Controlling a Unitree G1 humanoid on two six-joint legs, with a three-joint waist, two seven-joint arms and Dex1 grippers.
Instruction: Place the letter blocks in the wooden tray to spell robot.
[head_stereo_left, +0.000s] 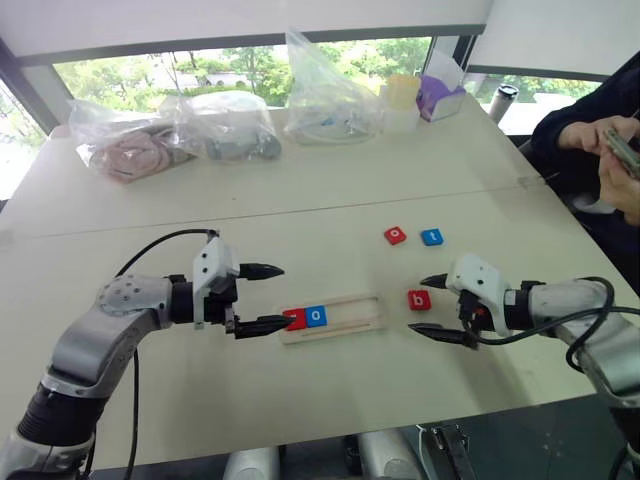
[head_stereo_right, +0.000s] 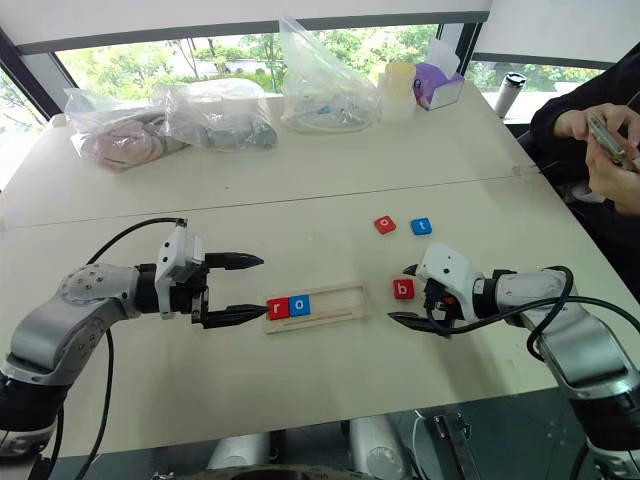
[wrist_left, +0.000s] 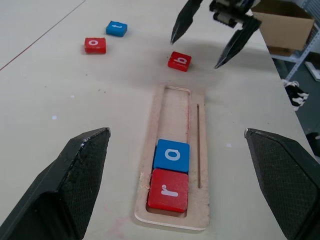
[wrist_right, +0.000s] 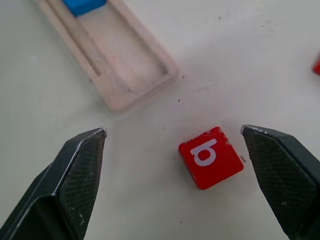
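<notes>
- I see the wooden tray (head_stereo_left: 335, 316) lying flat on the tabletop (head_stereo_left: 300, 200), between my two arms.
- Two letter blocks sit in the tray at its left end, touching each other: the red r block (wrist_left: 168, 190) outermost, the blue o block (wrist_left: 171, 155) next to it. The remainder of the slot is bare wood.
- My left tool (head_stereo_left: 262, 298) hangs at the tray's left end with its fingers spread wide and nothing between them; the lower fingertip overlaps the red r block in the head view, but I cannot tell whether it touches.
- My right tool (head_stereo_left: 437, 309) is just past the tray's right end, also spread wide and holding nothing.
- The red b block (wrist_right: 210, 156) lies on the tabletop between the right tool's fingers, apart from both, and just beyond the tray's right end. It is turned at a slant to the tray.
- Farther back on the tabletop are the red o block (head_stereo_left: 395, 235) and the blue t block (head_stereo_left: 431, 237), side by side with a small gap, well apart from the tray.
- Along the far edge are plastic bags (head_stereo_left: 230, 125) with contents I cannot make out.
- A person's hands (head_stereo_left: 620, 160) hold something at the right edge.
</notes>
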